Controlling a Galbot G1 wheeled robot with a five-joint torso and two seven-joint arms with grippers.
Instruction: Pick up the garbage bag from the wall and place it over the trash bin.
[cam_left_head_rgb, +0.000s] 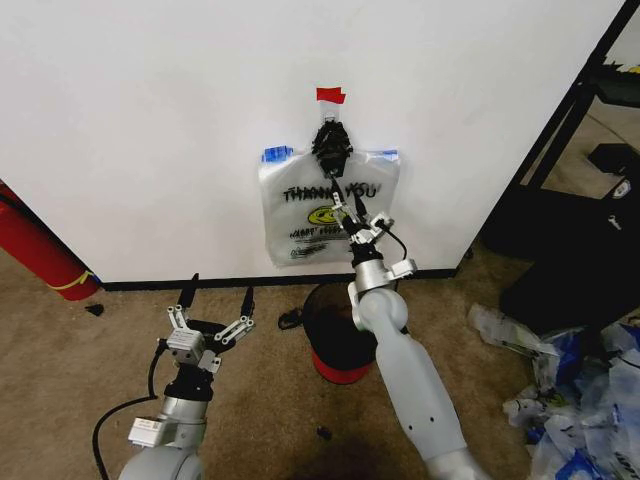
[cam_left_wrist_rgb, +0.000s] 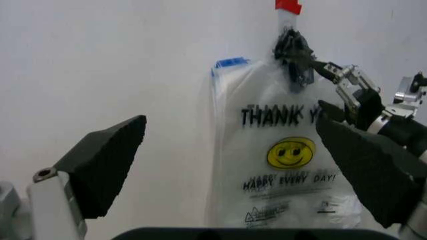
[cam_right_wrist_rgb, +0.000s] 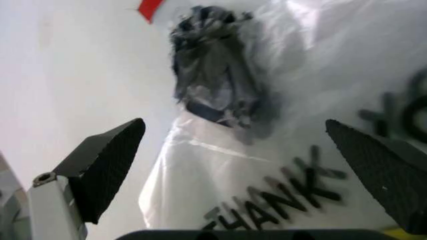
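The garbage bag hangs flat on the white wall, whitish plastic with black "THANK YOU" print and a yellow smiley. A black crumpled plastic clump under a piece of red tape hangs in front of its top. My right gripper reaches up against the bag just below the clump, open, its fingers spread on either side of the print with nothing held. The trash bin, black with a red base, stands on the carpet under the bag, partly hidden by my right arm. My left gripper hovers low to the bin's left, open.
A long red cylinder leans at the wall's left end. A heap of crumpled plastic bags covers the floor at right. A black rack stands beyond the wall's right edge. Small dark scraps lie beside the bin.
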